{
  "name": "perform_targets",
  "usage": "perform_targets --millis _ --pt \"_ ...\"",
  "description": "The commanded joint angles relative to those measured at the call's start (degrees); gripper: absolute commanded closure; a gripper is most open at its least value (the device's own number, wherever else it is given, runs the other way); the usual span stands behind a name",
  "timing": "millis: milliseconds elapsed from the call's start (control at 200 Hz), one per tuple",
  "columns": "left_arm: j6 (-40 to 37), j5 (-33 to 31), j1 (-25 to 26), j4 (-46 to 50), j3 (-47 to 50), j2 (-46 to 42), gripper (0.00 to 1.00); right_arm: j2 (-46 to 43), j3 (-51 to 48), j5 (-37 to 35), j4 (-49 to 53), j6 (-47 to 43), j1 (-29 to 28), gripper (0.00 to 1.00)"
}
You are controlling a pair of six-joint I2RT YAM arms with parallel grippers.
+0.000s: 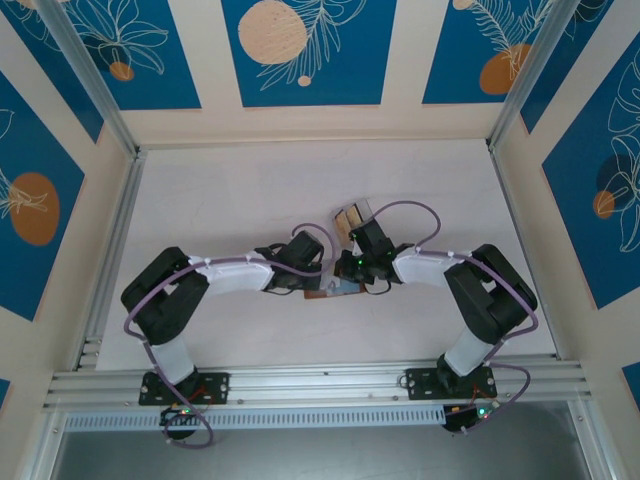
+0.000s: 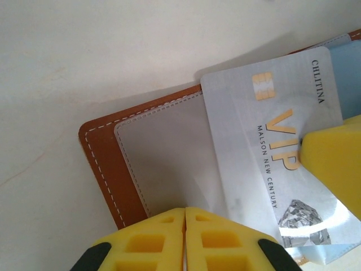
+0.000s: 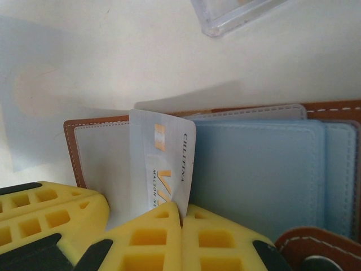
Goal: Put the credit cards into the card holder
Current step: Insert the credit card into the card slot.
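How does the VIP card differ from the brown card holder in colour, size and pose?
Colour: the card is pale silver with gold VIP lettering; the card holder is brown with white stitching, grey and blue inside.
Size: the card is clearly smaller than the open card holder.
Pose: the card holder lies open on the table; the card is pinched by the right gripper, its jaws shut.
Both are flat with rounded corners.

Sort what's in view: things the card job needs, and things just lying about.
For the job:
- VIP card
- brown wallet, lying open

Lying about:
- clear plastic box
- white table
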State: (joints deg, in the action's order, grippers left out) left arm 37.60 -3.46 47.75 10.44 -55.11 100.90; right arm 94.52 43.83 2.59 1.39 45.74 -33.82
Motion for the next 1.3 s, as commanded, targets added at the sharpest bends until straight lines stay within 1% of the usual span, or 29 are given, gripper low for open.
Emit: perform_targets --millis 0,355,715,990,1295 --pt "0.9 -1.9 -0.5 3.0 3.1 4.0 0.92 3.7 -0.9 1.1 9.6 -3.1 -0.3 1.0" --pt "1.1 -1.6 -0.5 2.5 3.5 4.2 0.92 4.5 1.0 0.5 14.7 -4.8 -0.2 1.0" --pt "1.1 -1.4 -0.5 2.2 3.3 4.3 0.93 5.3 4.3 -1.4 20.0 -6.7 1.7 1.0" --pt "1.1 -1.3 -0.5 2.0 3.3 4.7 0.93 6.8 6.3 -1.4 22.5 -9.0 2.1 1.0" --pt "1.1 -1.4 -0.5 2.4 2.8 5.0 0.92 6.7 5.6 -1.0 23.1 -9.3 2.4 1.0"
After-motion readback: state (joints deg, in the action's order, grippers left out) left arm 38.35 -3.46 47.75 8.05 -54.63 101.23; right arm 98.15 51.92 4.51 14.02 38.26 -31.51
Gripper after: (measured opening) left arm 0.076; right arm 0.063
